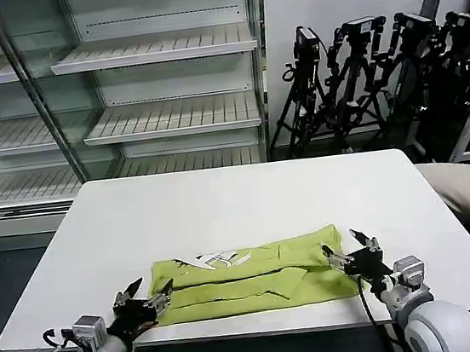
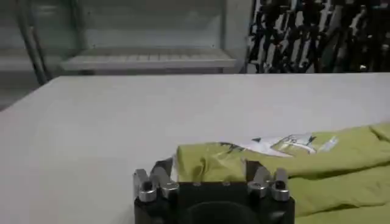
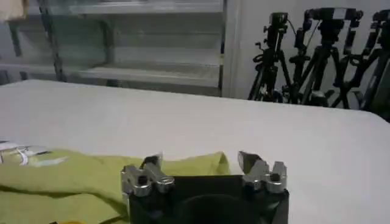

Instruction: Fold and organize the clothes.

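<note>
Lime yellow-green fabric lies in a long folded band near the front edge of the white table (image 1: 221, 203): this is the T-shirt (image 1: 256, 281), folded lengthwise into a strip running from side to side, with its small white print (image 1: 215, 260) facing up toward the left end of the strip. The left end effector (image 1: 153, 296) sits low over the table at the shirt's left end, its fingers spread apart with the tips right at the fabric's edge; from the left wrist view the shirt's corner (image 2: 207, 159) bunches up between the two finger mounts. The right end effector (image 1: 347, 250) is at the shirt's right end, its fingers likewise parted, one tip just beside the upper right corner of the cloth and the other hovering above the cloth, inside its right edge. Neither one visibly pinches the fabric. Behind the table stand a glass-fronted shelving unit (image 1: 163, 82) and a cluster of black tripods (image 1: 377, 73).
</note>
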`<action>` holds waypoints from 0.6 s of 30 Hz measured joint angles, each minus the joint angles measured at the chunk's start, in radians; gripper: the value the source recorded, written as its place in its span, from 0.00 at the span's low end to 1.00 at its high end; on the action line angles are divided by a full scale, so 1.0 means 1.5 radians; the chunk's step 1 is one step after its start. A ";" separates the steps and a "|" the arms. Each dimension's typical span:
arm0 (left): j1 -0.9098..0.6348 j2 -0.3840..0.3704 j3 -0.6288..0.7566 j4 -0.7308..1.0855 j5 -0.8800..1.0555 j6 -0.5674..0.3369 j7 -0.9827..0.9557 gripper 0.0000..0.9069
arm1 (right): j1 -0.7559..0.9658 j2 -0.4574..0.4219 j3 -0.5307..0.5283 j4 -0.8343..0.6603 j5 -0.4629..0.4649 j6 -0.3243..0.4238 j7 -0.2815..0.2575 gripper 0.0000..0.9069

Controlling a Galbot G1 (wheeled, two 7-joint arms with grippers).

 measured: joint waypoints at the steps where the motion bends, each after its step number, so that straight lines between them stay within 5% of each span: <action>1: 0.000 -0.003 0.002 0.001 -0.005 0.000 -0.007 1.00 | -0.001 0.001 0.000 0.000 0.000 0.001 -0.001 1.00; 11: -0.003 -0.032 0.020 0.013 -0.048 -0.008 -0.074 0.99 | -0.007 0.011 0.005 0.000 0.000 0.009 -0.002 1.00; 13: -0.003 -0.037 0.022 0.015 -0.053 -0.008 -0.083 0.09 | -0.007 0.013 0.004 0.000 -0.001 0.009 -0.002 1.00; 14: -0.004 -0.038 0.022 0.017 -0.054 -0.007 -0.087 0.02 | -0.007 0.014 0.003 0.000 -0.002 0.009 -0.002 1.00; 18: -0.005 -0.041 0.025 0.021 -0.065 -0.006 -0.098 0.01 | -0.006 0.017 0.000 0.000 -0.004 0.010 -0.003 1.00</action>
